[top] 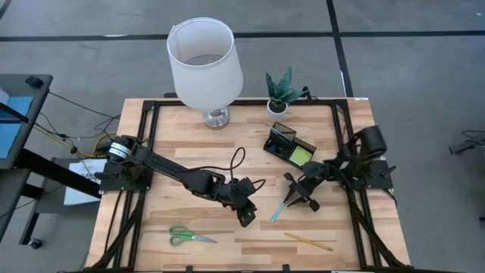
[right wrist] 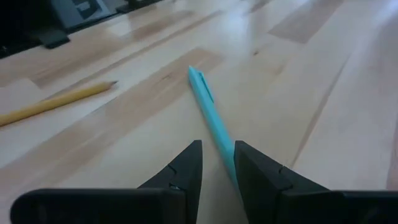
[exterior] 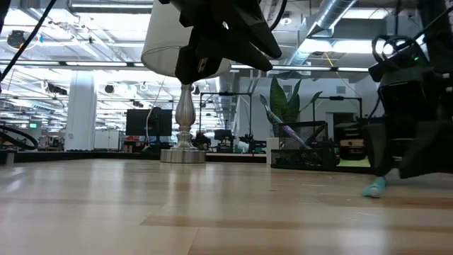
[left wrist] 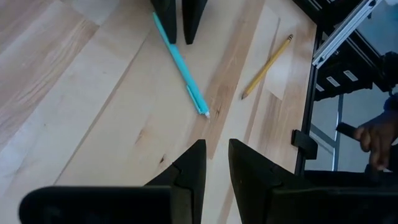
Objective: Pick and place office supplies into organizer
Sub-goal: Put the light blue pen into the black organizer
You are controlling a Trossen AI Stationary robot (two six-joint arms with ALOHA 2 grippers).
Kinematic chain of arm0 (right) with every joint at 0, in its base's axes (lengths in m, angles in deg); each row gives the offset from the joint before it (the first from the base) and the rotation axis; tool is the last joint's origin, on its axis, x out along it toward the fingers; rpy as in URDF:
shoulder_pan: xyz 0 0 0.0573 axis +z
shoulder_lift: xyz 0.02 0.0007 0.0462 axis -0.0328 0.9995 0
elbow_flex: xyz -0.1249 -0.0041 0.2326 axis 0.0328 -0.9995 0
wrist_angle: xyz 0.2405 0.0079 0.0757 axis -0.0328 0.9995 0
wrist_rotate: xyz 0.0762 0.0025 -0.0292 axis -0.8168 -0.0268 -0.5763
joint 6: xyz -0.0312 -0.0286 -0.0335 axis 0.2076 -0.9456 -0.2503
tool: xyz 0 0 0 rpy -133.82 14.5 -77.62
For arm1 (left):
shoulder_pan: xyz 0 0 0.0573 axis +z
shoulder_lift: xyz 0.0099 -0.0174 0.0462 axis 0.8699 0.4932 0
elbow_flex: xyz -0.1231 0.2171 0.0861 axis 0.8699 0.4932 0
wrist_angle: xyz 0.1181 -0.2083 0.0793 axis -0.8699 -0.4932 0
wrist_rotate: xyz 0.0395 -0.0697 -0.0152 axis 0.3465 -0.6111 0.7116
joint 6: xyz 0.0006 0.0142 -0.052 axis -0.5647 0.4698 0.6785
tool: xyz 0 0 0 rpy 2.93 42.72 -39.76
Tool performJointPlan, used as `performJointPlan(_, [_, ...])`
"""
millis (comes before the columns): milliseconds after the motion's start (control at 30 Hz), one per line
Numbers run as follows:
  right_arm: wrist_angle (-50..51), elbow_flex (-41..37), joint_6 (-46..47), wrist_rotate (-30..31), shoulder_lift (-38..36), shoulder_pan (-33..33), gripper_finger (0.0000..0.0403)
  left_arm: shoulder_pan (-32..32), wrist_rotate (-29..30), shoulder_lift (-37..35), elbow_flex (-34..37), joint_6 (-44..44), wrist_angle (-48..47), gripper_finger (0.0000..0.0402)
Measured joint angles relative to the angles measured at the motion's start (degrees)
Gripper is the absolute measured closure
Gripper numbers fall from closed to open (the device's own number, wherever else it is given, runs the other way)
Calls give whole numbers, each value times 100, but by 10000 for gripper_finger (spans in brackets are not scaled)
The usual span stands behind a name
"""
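The slim teal plastic pen (top: 278, 211) lay flat on the pale wooden table (top: 189, 129), in front of the small black compartmented organizer (top: 289, 145), with the right gripper (top: 297, 199) down at its upper end, fingers narrowly parted, one of them over the barrel. They were not pinching it. To grip well, they should probably close squarely across the barrel before lifting, while the left gripper (top: 247, 220), nearly closed and empty, waited just beside.

- Evenly bright from overhead; only faint shadows on the table (top: 189, 152).
- Ceiling striplights (exterior: 106, 8) glaring white in the low view.
- Soft sheen across wood in the right wrist view.
- Nearest boards blurred in the low view.
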Motion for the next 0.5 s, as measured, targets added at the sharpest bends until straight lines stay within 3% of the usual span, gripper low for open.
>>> performJointPlan(200, [-823, 308, 58, -64, 753, -6, 316, 0, -127, 0, 0, 0, -3, 341])
performJointPlan(500, [-975, 848, -70, -161, 1268, -6, 316, 0, -200, 2, 0, 1, -99, 341])
